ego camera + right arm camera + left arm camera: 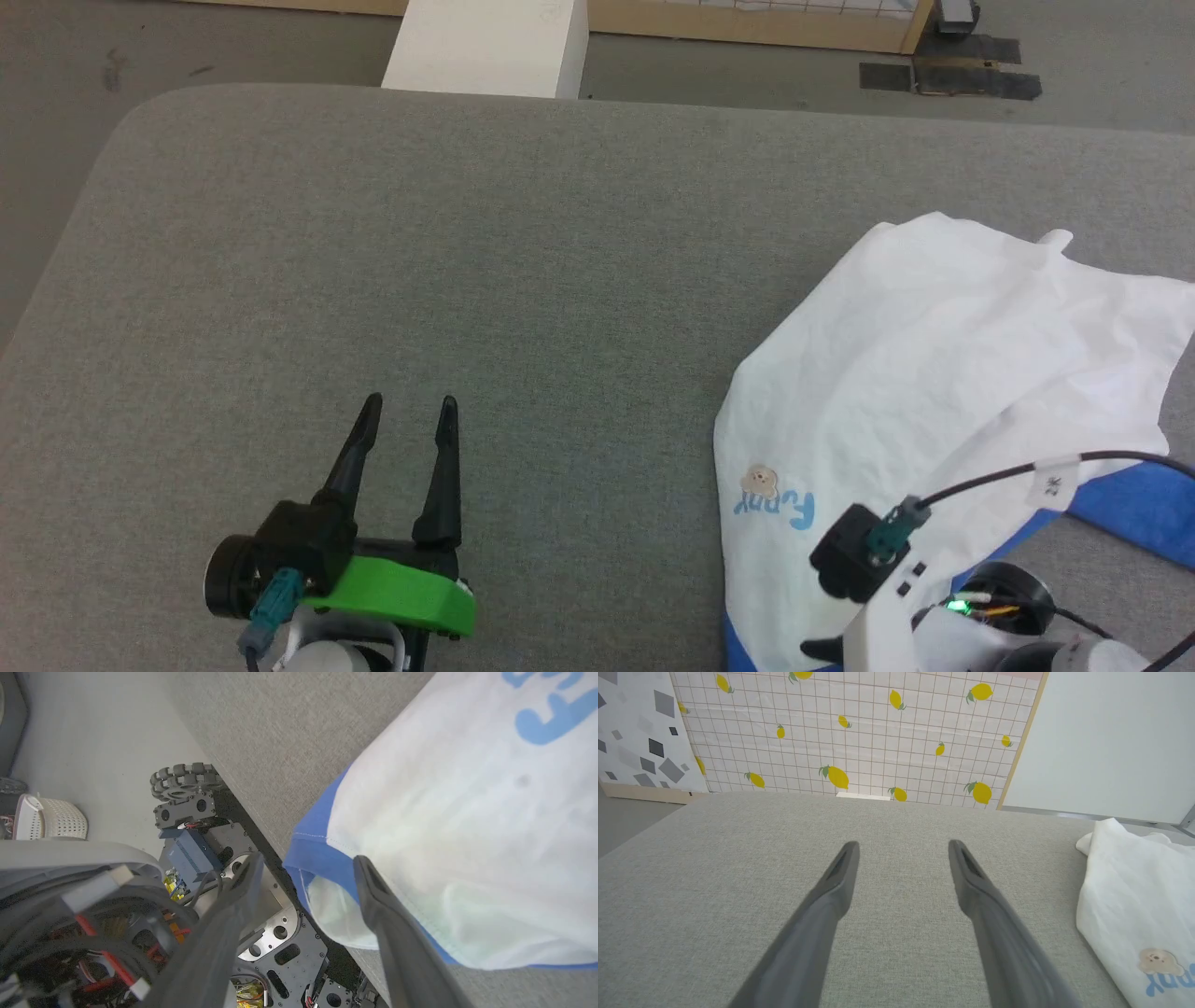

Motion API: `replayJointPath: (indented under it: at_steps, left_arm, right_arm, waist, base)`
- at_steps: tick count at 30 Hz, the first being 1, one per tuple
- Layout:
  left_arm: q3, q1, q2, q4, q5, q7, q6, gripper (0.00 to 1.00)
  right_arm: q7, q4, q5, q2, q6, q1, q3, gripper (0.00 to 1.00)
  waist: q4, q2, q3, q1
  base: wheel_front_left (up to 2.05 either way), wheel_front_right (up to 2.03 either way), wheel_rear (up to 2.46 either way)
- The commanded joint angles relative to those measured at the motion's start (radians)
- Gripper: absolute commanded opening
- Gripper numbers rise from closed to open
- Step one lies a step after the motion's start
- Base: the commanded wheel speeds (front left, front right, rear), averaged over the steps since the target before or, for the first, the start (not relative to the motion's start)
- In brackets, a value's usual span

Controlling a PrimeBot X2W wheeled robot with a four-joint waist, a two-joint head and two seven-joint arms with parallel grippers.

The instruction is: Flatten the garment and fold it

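White T-shirt, blue hem, small blue print, rumpled on grey table, hem overhanging near edge

One garment, two claws, one box

This looks like a robot test lab rather than a home: a big grey cloth-covered table stands on a bare grey floor patched with black tape, backed by propped-up panels, one printed with lemons, one with grey shapes.
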Motion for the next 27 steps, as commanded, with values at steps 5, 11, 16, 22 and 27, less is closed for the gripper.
replayJointPath:
  at_steps: [5, 11, 16, 22, 27]
  left_arm:
    - [0.006, 0.013, -0.004, -0.012, 0.005, -0.004, 0.001, 1.00]
    - [0.027, 0.019, -0.004, -0.041, 0.011, -0.004, -0.001, 1.00]
    - [0.051, 0.032, -0.003, -0.076, 0.022, -0.004, -0.006, 1.00]
    - [0.071, 0.062, -0.003, -0.119, 0.038, -0.004, -0.015, 1.00]
    - [0.077, 0.063, -0.003, -0.126, 0.041, -0.004, -0.020, 1.00]
  right_arm:
    - [0.011, -0.072, 0.035, 0.058, -0.001, 0.029, -0.138, 1.00]
    - [-0.279, -0.179, -0.149, 0.195, -0.001, 0.042, -0.374, 1.00]
    - [-0.634, -0.138, -0.388, 0.350, -0.001, 0.081, -0.537, 1.00]
    - [-0.954, -0.004, -0.548, 0.407, -0.001, 0.149, -0.700, 1.00]
    - [-1.086, 0.110, -0.482, 0.408, -0.001, 0.145, -0.765, 1.00]
  waist:
    - [-0.022, 0.0000, -0.007, 0.0000]
    - [-0.040, 0.0000, 0.012, 0.0000]
    - [-0.059, 0.0000, 0.032, 0.0000]
    - [-0.084, 0.0000, 0.045, 0.0000]
    - [-0.112, 0.0000, 0.057, 0.0000]
  base:
    - [0.00, 0.00, 0.00]
    - [0.00, 0.00, 0.00]
    - [0.00, 0.00, 0.00]
    - [0.00, 0.00, 0.00]
    - [0.00, 0.00, 0.00]
